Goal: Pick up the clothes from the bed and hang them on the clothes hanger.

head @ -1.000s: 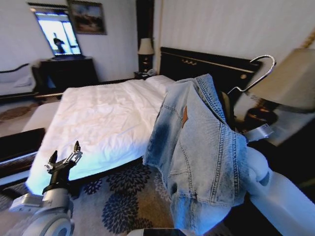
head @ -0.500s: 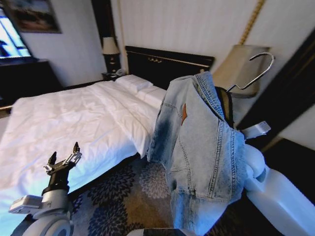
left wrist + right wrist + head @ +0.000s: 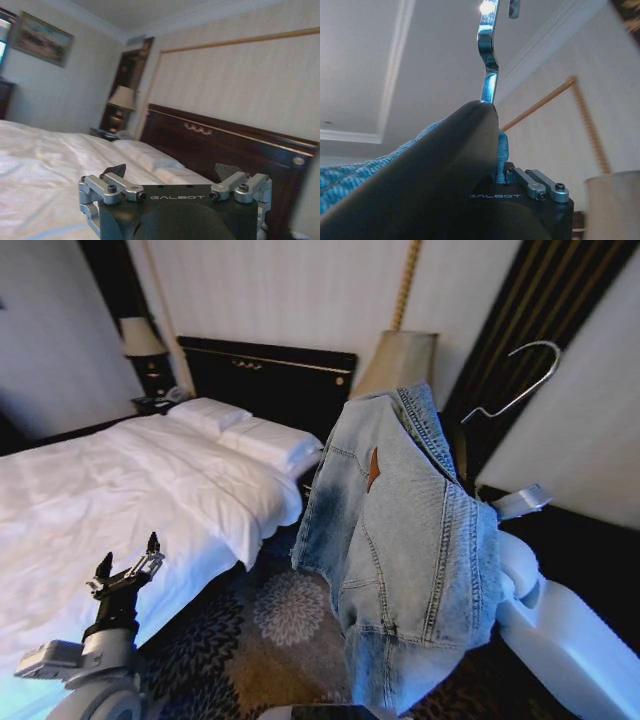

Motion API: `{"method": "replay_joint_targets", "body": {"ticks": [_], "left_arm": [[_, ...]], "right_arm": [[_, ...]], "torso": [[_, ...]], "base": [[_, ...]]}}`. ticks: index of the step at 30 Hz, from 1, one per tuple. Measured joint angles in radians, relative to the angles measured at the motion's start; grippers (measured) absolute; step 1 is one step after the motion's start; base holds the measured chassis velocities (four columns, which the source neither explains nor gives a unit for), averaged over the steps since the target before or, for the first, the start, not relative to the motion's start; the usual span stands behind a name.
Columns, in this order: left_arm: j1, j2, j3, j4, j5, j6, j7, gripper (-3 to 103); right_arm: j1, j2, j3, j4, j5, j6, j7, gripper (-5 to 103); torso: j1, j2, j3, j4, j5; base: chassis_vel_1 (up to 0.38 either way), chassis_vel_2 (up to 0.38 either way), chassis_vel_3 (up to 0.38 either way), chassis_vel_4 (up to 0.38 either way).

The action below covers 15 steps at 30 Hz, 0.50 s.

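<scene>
Holding the hanger (image 3: 520,380) up, our right end effector (image 3: 520,192) grips it beneath the jacket (image 3: 400,550), which drapes over it, off the bed (image 3: 150,490) and above the patterned carpet (image 3: 270,630). Our left end effector (image 3: 125,570) hovers low by the bed's edge, fingers spread apart and empty.

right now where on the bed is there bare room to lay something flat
The white duvet is bare from the left hand up to the pillows by the headboard. The crowded side is the robot's right, where the denim jacket on the clothes hanger hangs over the carpet.
</scene>
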Motion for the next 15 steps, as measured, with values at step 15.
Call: {"method": "replay_joint_targets", "body": {"ticks": [15], "left_arm": [[-0.018,0.007,0.014,0.0,0.007,0.001,0.005,100]], "right_arm": [[-0.083,0.018,0.079,0.01,-0.015,-0.003,-0.003,23]], "torso": [[0.0,0.0,0.0,0.0,0.0001]], "base": [[-0.122,-0.122,-0.131,-0.121]]}}
